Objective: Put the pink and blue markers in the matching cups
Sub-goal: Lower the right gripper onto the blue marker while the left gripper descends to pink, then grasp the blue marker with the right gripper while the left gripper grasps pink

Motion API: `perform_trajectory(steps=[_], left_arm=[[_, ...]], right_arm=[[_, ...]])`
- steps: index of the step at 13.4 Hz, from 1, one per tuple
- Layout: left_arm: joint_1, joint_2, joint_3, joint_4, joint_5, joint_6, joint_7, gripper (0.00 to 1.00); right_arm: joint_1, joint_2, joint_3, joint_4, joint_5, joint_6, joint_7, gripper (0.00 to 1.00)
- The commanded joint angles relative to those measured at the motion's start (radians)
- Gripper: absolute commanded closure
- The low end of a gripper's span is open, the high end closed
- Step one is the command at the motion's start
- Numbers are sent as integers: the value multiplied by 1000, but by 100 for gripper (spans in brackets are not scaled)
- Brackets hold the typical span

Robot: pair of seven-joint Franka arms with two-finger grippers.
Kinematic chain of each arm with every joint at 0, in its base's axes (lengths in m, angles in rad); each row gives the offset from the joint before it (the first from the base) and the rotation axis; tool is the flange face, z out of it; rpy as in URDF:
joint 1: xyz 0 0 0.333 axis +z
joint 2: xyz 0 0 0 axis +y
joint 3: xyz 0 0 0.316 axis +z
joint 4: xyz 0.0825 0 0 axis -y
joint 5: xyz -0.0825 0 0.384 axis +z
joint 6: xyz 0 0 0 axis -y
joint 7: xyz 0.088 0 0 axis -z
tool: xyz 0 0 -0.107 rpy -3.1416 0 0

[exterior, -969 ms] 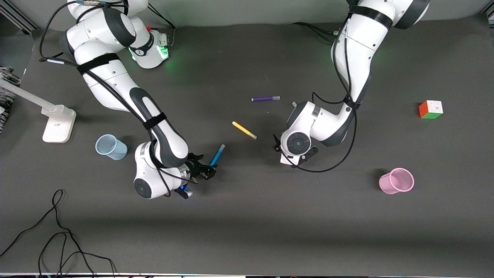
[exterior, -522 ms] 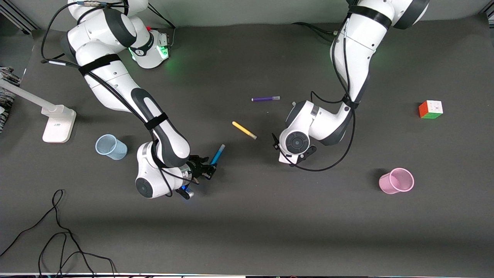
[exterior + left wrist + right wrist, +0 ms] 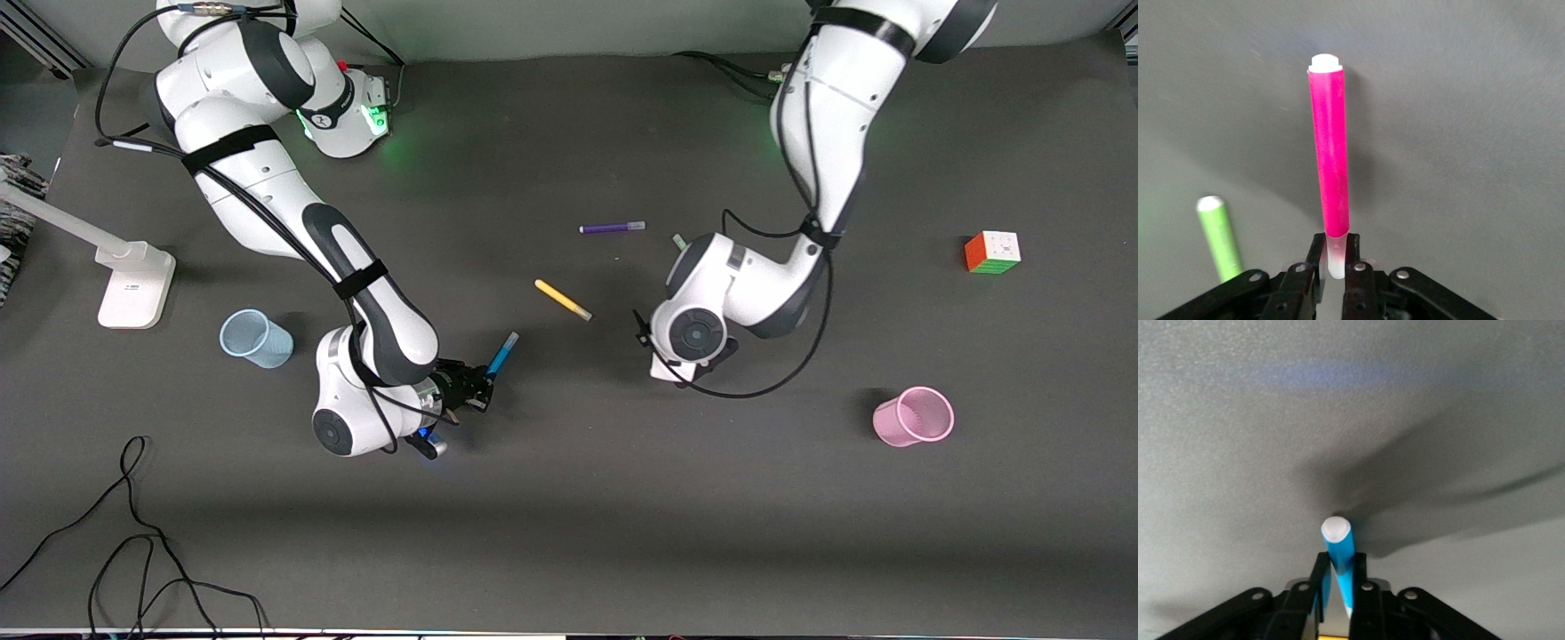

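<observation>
Right gripper [image 3: 484, 380]: its fingers are closed on the blue marker [image 3: 500, 356], near the marker's lower end; in the right wrist view the marker [image 3: 1338, 553] sits tight between the two fingers and points away from the camera. The gripper is over the mat, between the blue cup and the yellow pen.
Left gripper [image 3: 1333, 257]: its fingers are closing on the pale end of the pink marker [image 3: 1330, 153], which stands out straight from the jaws. In the front view the gripper is hidden under its own wrist [image 3: 693, 333], over the middle of the mat.
Blue cup [image 3: 256, 339]: it is toward the right arm's end of the table, beside the right gripper, and nothing is inside.
Pink cup [image 3: 914, 416]: it is toward the left arm's end, nearer to the front camera than the left wrist, and nothing is inside.
Progress: I judge the blue marker is grasped, the pink one is still being grasped and neither is in a cup yet; carrying and dropping each one is left.
Other things: the yellow pen [image 3: 563, 300], purple pen [image 3: 612, 228] and green pen [image 3: 1219, 237] lie on the mat; a cube [image 3: 992, 252] is at the left arm's end.
Change: since a second ago the left gripper has been closing on the pink marker, and the right gripper has closed on the blue marker; cups and loose pens are where they were.
</observation>
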Motion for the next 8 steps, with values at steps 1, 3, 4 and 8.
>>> perform_trajectory(steps=[1, 3, 4, 8], left_arm=[[80, -42, 7, 181, 2, -257, 81, 100], [178, -30, 6, 348, -5, -469, 203, 100], [221, -30, 4, 402, -8, -529, 271, 100], [347, -30, 6, 496, -5, -597, 461, 100]], right_arm=[[3, 13, 0, 20, 18, 3, 4, 98], [-4, -1, -1, 20, 8, -9, 4, 100], [-4, -6, -1, 20, 5, -11, 5, 100], [3, -10, -1, 17, 5, -11, 12, 100]])
